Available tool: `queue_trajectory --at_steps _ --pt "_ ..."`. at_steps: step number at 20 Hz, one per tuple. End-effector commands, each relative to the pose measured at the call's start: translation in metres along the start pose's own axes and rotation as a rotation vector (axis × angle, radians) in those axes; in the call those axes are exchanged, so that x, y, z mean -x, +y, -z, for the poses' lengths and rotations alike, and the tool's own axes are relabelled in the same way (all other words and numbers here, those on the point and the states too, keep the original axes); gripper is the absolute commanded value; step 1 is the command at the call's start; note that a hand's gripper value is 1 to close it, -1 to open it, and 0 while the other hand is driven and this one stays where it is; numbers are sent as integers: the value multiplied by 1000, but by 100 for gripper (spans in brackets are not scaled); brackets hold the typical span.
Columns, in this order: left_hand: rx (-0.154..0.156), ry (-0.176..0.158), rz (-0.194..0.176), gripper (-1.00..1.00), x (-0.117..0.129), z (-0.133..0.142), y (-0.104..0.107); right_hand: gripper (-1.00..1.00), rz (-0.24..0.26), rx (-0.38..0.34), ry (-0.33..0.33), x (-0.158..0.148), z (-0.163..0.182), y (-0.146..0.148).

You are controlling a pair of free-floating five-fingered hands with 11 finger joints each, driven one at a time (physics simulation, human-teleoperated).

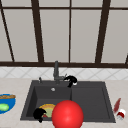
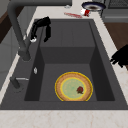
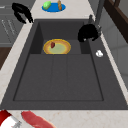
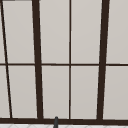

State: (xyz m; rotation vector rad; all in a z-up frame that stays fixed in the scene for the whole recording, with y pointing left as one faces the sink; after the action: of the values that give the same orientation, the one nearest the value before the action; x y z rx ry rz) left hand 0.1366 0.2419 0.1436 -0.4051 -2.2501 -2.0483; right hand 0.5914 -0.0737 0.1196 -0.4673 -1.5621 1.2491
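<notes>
Behind the dark grey composite sink (image 1: 90, 100) we see a tall window with dark brown bars (image 4: 37, 62) and a pale marbled worktop (image 3: 75, 7) all around. We find the right hand (image 1: 72, 80) just beside the dark grey tap (image 1: 56, 71), at the sink's back rim, its fingers (image 2: 47, 32) curled downward and holding nothing; a small white object (image 3: 99, 53) lies on the rim near it. Our left hand (image 1: 39, 114) hangs at the sink's front edge, fingers (image 3: 25, 16) curled and loose, closed on nothing. Below it, in the left basin, lies a round yellow-rimmed plate (image 2: 73, 86) with a small red morsel (image 2: 80, 89) on it. A big red ball (image 1: 67, 115) sits at the front in the front view. On the worktop stand a blue plate of food (image 1: 6, 102) at the left and a red-and-white bottle (image 1: 121, 113) at the right; we can read no writing on it.
</notes>
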Motion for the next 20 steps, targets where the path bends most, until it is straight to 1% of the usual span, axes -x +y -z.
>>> queue_trajectory --at_steps 1,3,4,8,12,13,15,20 --pt "0 0 0 0 0 0 0 -100 -53 26 -9 -6 5 -21" --pt "0 0 0 0 0 0 0 -100 -68 -26 -5 -8 1 -30" --pt "0 0 0 0 0 0 0 -100 -74 -41 -5 -8 -2 -34" --pt "0 0 0 0 0 0 0 -100 -90 -56 9 -14 -11 -57" --pt "0 0 0 0 0 0 0 -100 -128 -77 13 -22 -16 -77" --pt "0 0 0 0 0 0 0 -100 -124 -99 16 -17 -6 -72" --pt "0 0 0 0 0 0 0 -100 -115 -133 33 -17 15 -69" --pt "0 0 0 0 0 0 0 -100 -125 -142 33 -14 49 -66"
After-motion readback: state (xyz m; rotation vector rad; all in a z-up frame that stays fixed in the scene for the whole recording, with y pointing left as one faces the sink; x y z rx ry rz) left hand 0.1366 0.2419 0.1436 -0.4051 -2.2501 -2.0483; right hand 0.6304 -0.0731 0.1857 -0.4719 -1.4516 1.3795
